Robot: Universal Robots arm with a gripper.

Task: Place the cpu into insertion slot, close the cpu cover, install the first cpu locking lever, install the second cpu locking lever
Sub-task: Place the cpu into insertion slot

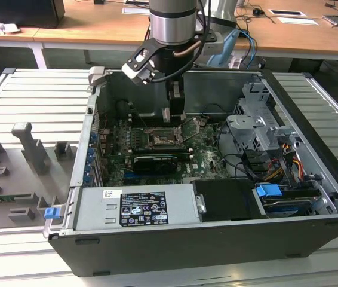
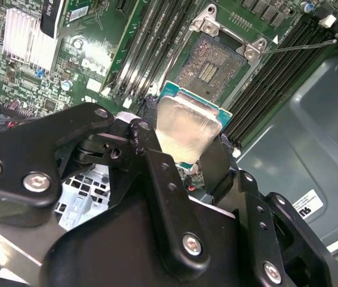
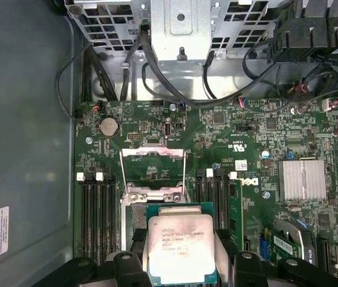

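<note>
My gripper [image 2: 184, 146] is shut on the cpu [image 2: 187, 125], a silver-topped square chip pinched by its edges between the black fingers [image 2: 151, 149]. It hangs slightly tilted above the motherboard, just beside the insertion slot [image 2: 211, 66], whose dark contact field lies bare. In the first wrist view the cpu [image 3: 181, 245] covers part of the insertion slot [image 3: 134, 216], and the cpu cover [image 3: 153, 156] stands flipped open beyond it. A thin locking lever [image 2: 303, 45] sticks out sideways. In the exterior view the gripper [image 1: 172, 116] hovers over the insertion slot [image 1: 159, 139] inside the case.
Long black memory slots [image 3: 94, 215] flank the socket on both sides. A finned heatsink [image 3: 302, 179], a drive cage [image 1: 258, 128] with cables [image 3: 175, 89] and the power supply [image 1: 136, 206] crowd the case. Case walls [image 1: 94, 113] bound the space.
</note>
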